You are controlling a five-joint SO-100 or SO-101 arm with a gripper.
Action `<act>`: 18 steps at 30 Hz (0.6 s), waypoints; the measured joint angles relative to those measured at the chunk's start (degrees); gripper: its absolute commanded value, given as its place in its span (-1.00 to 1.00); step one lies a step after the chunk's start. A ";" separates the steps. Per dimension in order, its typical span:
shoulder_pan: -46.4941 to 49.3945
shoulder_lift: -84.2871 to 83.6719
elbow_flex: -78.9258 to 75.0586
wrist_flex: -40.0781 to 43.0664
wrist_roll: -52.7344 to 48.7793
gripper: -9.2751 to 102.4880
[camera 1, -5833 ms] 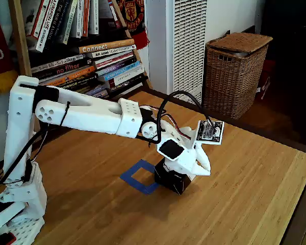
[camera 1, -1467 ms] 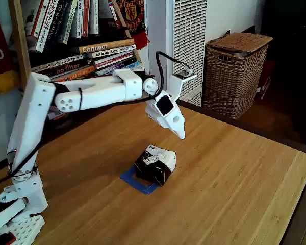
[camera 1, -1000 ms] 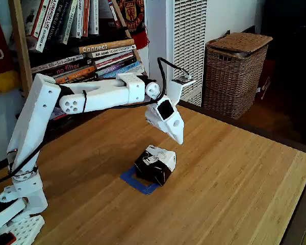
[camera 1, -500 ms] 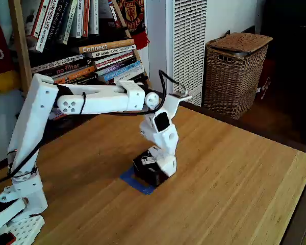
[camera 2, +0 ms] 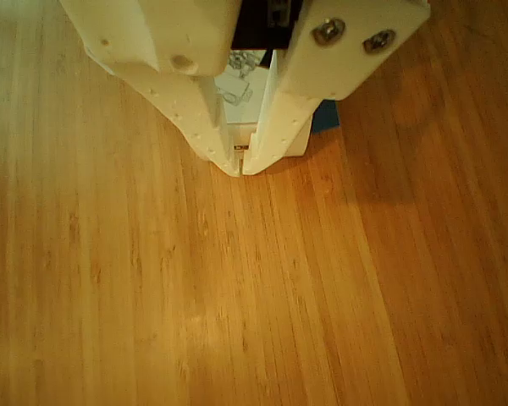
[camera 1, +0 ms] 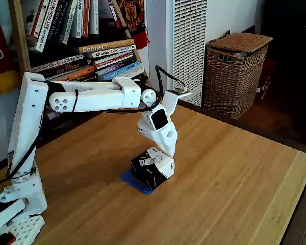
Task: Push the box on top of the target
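Gripper (camera 1: 168, 162) first: mine points down at the box (camera 1: 149, 168), its tips low beside the box near the right edge in the fixed view. From the other view, looking down along my fingers, the gripper (camera 2: 240, 167) has its two white fingers (camera 2: 199, 118) pressed together at the tips, nothing between them, so it is closed and empty. That view also shows a strip of the box's (camera 2: 245, 85) printed white top in the gap higher up between the fingers, and a small corner of blue tape, the target (camera 2: 325, 117), peeking out to the right of my finger. The fixed view gives what the close one cannot: the box sits tilted on the target (camera 1: 135, 182), covering most of it, with blue edge showing at the box's lower left. It also shows the wooden table (camera 1: 234, 178), a bookshelf (camera 1: 86, 56) behind my arm and a wicker basket (camera 1: 234, 71) off to the right.
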 measured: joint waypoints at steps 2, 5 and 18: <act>0.00 0.00 0.00 0.26 -0.44 -0.83; 0.09 0.00 0.00 0.53 -1.32 -0.83; 0.26 0.00 -0.18 5.80 -4.92 -0.83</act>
